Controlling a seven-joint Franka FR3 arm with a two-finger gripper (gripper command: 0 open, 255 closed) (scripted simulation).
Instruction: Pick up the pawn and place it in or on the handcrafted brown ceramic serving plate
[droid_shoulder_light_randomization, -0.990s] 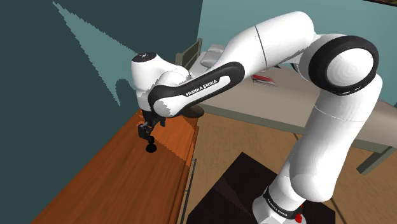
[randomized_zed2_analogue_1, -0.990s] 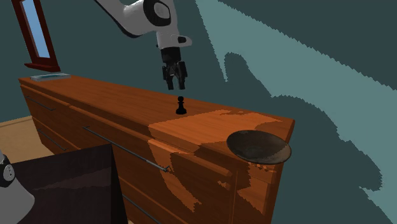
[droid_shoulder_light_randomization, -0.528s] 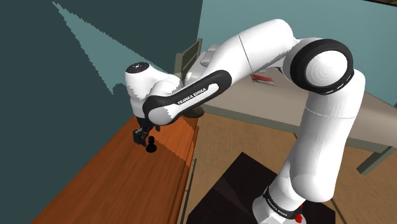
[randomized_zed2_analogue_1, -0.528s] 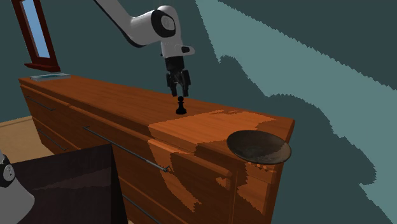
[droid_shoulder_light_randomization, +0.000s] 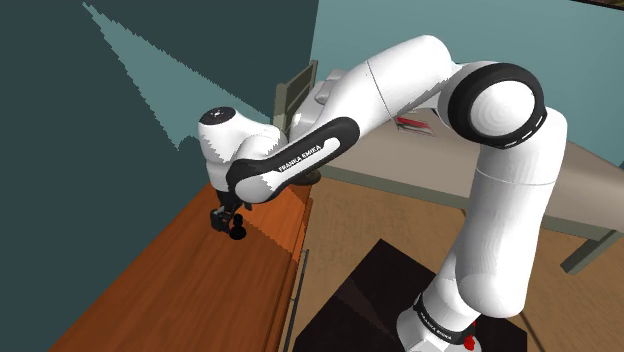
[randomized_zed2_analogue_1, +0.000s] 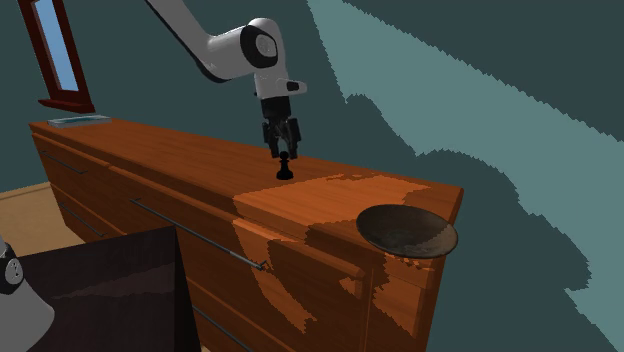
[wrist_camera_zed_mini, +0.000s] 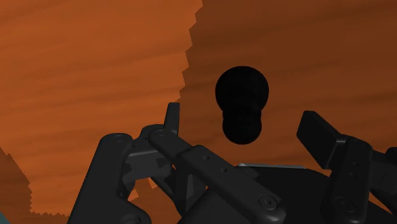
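A small black pawn (randomized_zed2_analogue_1: 285, 171) stands upright on the brown wooden dresser top (randomized_zed2_analogue_1: 170, 155). My black gripper (randomized_zed2_analogue_1: 284, 151) hangs directly over it, open, with its fingertips level with the pawn's head. In the wrist view the pawn (wrist_camera_zed_mini: 242, 103) sits between my fingers (wrist_camera_zed_mini: 172, 119), with a gap on each side, so nothing is held. In the shoulder view the gripper (droid_shoulder_light_randomization: 228, 221) is at the pawn's upper left. The dark brown shallow plate (randomized_zed2_analogue_1: 407, 231) rests at the dresser's end near the corner, toward the second exterior view's right.
The dresser (randomized_zed2_analogue_1: 150, 215) has drawer fronts with long metal handles. A red-framed mirror or picture (randomized_zed2_analogue_1: 58, 55) leans on the teal wall (randomized_zed2_analogue_1: 480, 90) at the far end. A grey table (droid_shoulder_light_randomization: 430, 160) with a red item (droid_shoulder_light_randomization: 412, 123) stands behind the arm. My dark stand (droid_shoulder_light_randomization: 370, 300) is at the lower right.
The gripper has come down from well above the pawn until its open fingers flank the pawn's head. The pawn and the plate have not moved.
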